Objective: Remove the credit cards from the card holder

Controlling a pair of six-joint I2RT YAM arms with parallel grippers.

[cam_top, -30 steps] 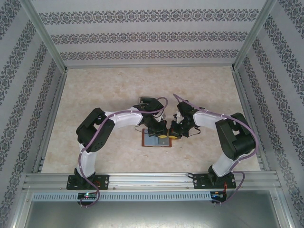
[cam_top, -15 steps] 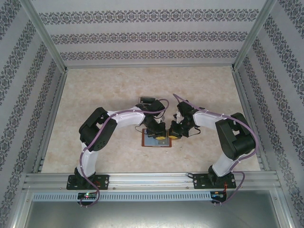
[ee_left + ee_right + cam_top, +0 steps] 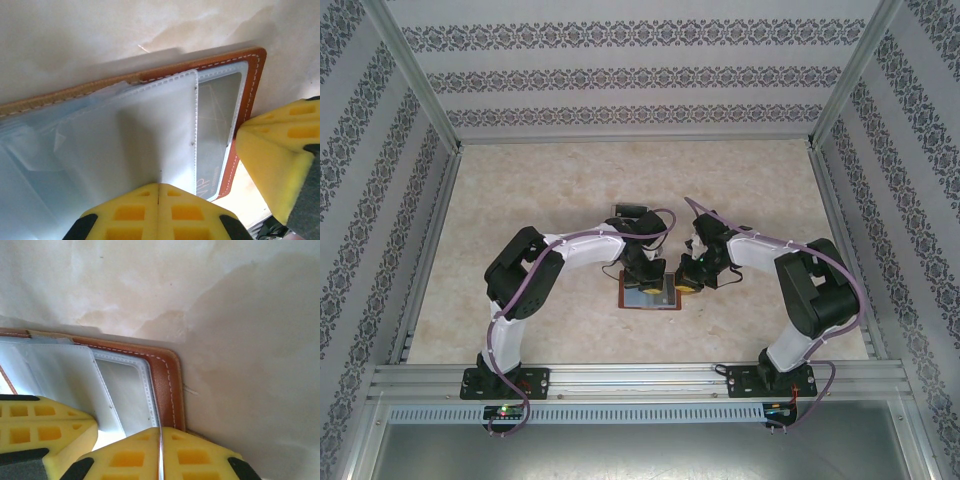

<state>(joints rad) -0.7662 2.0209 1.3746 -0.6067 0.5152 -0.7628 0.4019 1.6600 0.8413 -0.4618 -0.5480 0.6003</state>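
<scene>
The brown card holder [image 3: 650, 298] lies open and flat in the middle of the bench [image 3: 520, 200], slots facing up for easy reach. The left end effector [image 3: 158, 186], pads together, rests on the pale sleeves [image 3: 150, 120]. The right end effector [image 3: 160, 430], slightly open, sits at the leather edge, probably to stop it sliding.

Card holder [image 3: 642, 300] open at mid-table [image 3: 530, 190], a gripper at each side.
It lies spread flat between the two arms. The left gripper [image 3: 158, 197] is over its inner sleeves, toward the far edge. The right gripper [image 3: 160, 445] is at its right edge, just beside the left one.
</scene>
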